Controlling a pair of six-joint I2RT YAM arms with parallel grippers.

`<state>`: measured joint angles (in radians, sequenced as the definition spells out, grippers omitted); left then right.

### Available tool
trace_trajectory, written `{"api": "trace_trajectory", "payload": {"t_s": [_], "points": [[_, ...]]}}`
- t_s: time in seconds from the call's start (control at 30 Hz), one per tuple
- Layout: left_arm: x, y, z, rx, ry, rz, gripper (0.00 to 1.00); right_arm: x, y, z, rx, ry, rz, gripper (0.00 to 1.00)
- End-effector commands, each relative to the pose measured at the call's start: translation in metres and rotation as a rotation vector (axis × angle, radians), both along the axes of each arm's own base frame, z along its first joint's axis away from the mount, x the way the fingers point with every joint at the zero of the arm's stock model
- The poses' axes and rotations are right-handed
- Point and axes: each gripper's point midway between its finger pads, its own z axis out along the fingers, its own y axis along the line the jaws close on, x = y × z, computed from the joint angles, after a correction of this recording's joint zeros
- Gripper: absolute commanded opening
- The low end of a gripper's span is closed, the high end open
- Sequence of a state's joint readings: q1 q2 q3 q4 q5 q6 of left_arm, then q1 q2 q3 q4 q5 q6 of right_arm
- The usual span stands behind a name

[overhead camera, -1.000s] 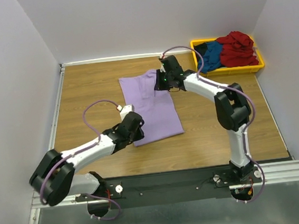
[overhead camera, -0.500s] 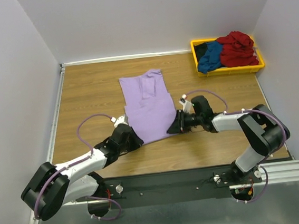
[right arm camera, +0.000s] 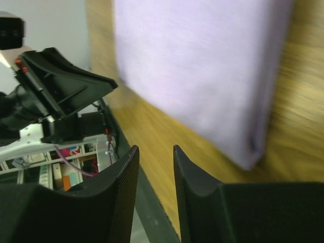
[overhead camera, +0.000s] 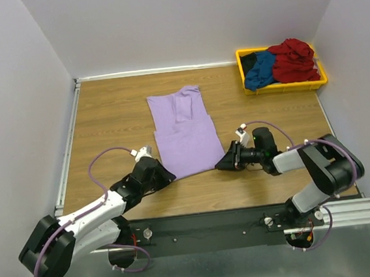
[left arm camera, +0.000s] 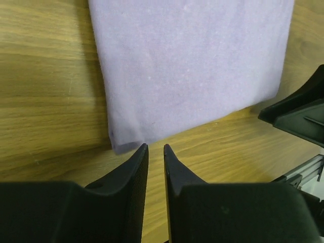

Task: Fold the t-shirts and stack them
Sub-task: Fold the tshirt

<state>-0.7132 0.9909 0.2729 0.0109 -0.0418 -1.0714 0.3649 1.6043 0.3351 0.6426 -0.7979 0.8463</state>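
Note:
A lavender t-shirt [overhead camera: 183,129] lies folded into a long strip on the wooden table, also filling the left wrist view [left arm camera: 192,66] and the right wrist view [right arm camera: 202,61]. My left gripper [overhead camera: 166,177] sits low at the shirt's near left corner, its jaws a narrow gap apart with nothing between them [left arm camera: 155,148]; the corner lies just ahead of the tips. At the near right corner my right gripper [overhead camera: 220,164] is open and empty [right arm camera: 155,148], with the cloth edge off to its left. Blue [overhead camera: 260,71], dark red [overhead camera: 292,59] and black [overhead camera: 249,60] t-shirts lie bunched in the bin.
The yellow bin [overhead camera: 285,88] stands at the table's back right corner. Grey walls close in the table on three sides. A metal rail [overhead camera: 245,219] runs along the near edge, on the near side of both grippers. In the left wrist view the right gripper's black finger [left arm camera: 298,111] shows at the right.
The right arm has swung from the shirt's far edge down to its near right corner, jaws widening. The left arm has drawn back toward the near left corner, jaws narrowing.

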Motion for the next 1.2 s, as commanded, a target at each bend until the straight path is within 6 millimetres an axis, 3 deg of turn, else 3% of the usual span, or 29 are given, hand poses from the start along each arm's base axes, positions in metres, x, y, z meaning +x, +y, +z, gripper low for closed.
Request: {"api": "trace_trajectory", "payload": {"t_s": [0.0,0.07,0.17,0.27,0.43,0.5,0.67,0.73,0.77,0.87,0.97,1.0,1.03,1.17], "points": [[0.011,0.006,0.025,0.011,-0.055,0.046,0.27,0.018,0.005,0.043,0.028,-0.119,0.007,0.41],[0.017,0.006,0.037,-0.001,-0.085,0.061,0.27,0.03,0.009,0.059,0.04,-0.157,0.001,0.43],[0.022,0.004,0.038,-0.001,-0.095,0.071,0.27,0.041,0.012,0.057,0.031,-0.162,0.001,0.43],[0.026,-0.002,0.028,0.017,-0.075,0.051,0.27,0.047,0.012,0.03,-0.003,-0.112,-0.011,0.43],[0.025,-0.003,0.008,0.064,-0.02,0.042,0.27,0.036,-0.006,-0.032,-0.104,0.002,-0.05,0.42],[0.025,-0.002,0.008,0.066,-0.022,0.045,0.27,0.031,-0.011,-0.041,-0.117,0.029,-0.053,0.42],[0.026,0.009,0.016,0.11,-0.037,0.07,0.27,0.026,-0.011,-0.019,-0.11,0.001,-0.017,0.5],[0.027,0.011,0.018,0.125,-0.04,0.07,0.28,0.029,-0.014,-0.011,-0.147,-0.022,-0.025,0.52],[0.027,0.013,0.022,0.14,-0.043,0.072,0.29,0.038,-0.015,0.004,-0.166,-0.092,-0.025,0.54],[0.028,0.021,0.027,0.183,-0.038,0.09,0.32,0.039,-0.032,0.006,-0.289,-0.093,-0.063,0.58],[0.03,0.026,0.029,0.242,-0.017,0.099,0.42,0.039,-0.05,0.008,-0.414,-0.073,-0.099,0.6],[0.027,0.032,0.026,0.28,0.005,0.097,0.47,0.029,-0.056,0.002,-0.466,-0.027,-0.09,0.6],[0.029,0.031,0.027,0.294,0.011,0.092,0.5,0.039,-0.065,0.004,-0.538,-0.053,-0.129,0.6],[0.027,0.033,0.029,0.327,0.024,0.075,0.61,0.037,-0.087,0.001,-0.761,-0.066,-0.172,0.6]]}}
